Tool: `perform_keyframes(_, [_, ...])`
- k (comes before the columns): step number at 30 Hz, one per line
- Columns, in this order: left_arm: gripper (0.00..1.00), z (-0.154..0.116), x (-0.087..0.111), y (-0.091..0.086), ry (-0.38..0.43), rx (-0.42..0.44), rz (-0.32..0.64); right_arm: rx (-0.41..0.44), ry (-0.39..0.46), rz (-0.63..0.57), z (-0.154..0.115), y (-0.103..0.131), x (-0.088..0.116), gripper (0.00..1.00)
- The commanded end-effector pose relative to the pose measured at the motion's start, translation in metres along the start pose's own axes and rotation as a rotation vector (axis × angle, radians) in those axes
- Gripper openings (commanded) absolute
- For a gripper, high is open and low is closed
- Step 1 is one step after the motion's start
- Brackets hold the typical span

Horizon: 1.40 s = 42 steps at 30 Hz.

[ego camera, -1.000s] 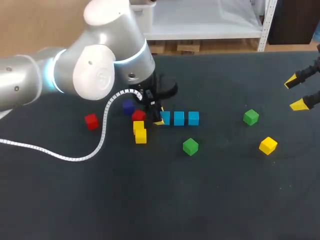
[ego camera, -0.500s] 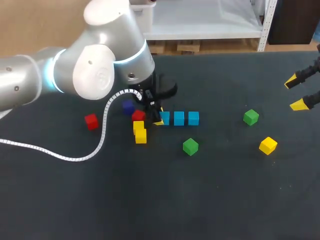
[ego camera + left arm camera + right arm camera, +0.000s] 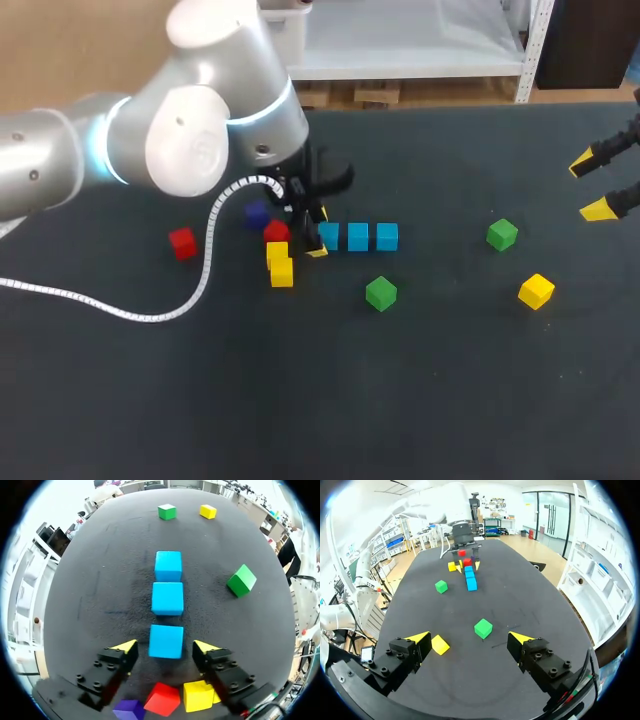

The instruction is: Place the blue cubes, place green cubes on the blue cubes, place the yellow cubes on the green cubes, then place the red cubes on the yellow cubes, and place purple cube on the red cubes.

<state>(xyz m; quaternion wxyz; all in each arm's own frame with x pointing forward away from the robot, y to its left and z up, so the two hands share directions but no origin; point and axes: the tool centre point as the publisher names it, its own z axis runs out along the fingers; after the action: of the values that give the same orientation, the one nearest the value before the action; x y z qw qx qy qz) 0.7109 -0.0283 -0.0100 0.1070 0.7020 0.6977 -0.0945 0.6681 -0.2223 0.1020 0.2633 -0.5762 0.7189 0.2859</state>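
Head view: your left gripper (image 3: 315, 238) stood low over the dark matte table (image 3: 300, 400), at the end of a straight row of three blue cubes (image 3: 358, 237). These were plain, flat-faced blocks with crisp edges. Just beyond that end sat a red cube (image 3: 277, 231), a purple cube (image 3: 256, 213) and two yellow cubes (image 3: 282, 272) close together. A second red cube (image 3: 182, 242) lay apart. Your right gripper (image 3: 590, 186) hung at the table's right side, near the right-hand green cube (image 3: 502, 234) and the lone yellow cube (image 3: 536, 291).

Left wrist view: the fingers were spread wide. The end blue cube (image 3: 166, 641) lay between them with a gap on each side, and nothing was gripped.

Right wrist view: the fingers were spread wide and held nothing. The right-hand green cube lay just ahead of them, and the lone yellow cube sat beside one fingertip.
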Motion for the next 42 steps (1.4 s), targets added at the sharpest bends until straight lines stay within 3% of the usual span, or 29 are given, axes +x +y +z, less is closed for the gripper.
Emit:
perform_keyframes(1, [1.00,-0.012,0.002,0.006,-0.021,-0.006,-0.027,0.001,-0.001,-0.001,0.000,0.000,0.000,1.00])
perform_keyframes(11, [1.00,-0.076,0.024,0.002,-0.147,-0.086,-0.155,0.001,-0.001,-0.001,0.000,0.000,0.000,1.00])
perform_keyframes(17, [1.00,-0.096,0.051,-0.001,-0.189,-0.093,-0.202,0.001,-0.001,-0.001,0.000,0.000,0.000,1.00])
perform_keyframes(23, [1.00,-0.111,0.081,0.001,-0.284,-0.074,-0.232,0.001,-0.001,-0.001,0.000,0.000,0.000,1.00])
perform_keyframes(31, [1.00,-0.131,0.115,0.008,-0.340,0.002,-0.166,0.001,-0.001,-0.001,0.000,0.000,0.000,1.00])
perform_keyframes(42, [1.00,-0.148,0.144,0.012,-0.390,0.044,-0.036,0.001,-0.001,-0.001,0.000,0.000,0.000,1.00])
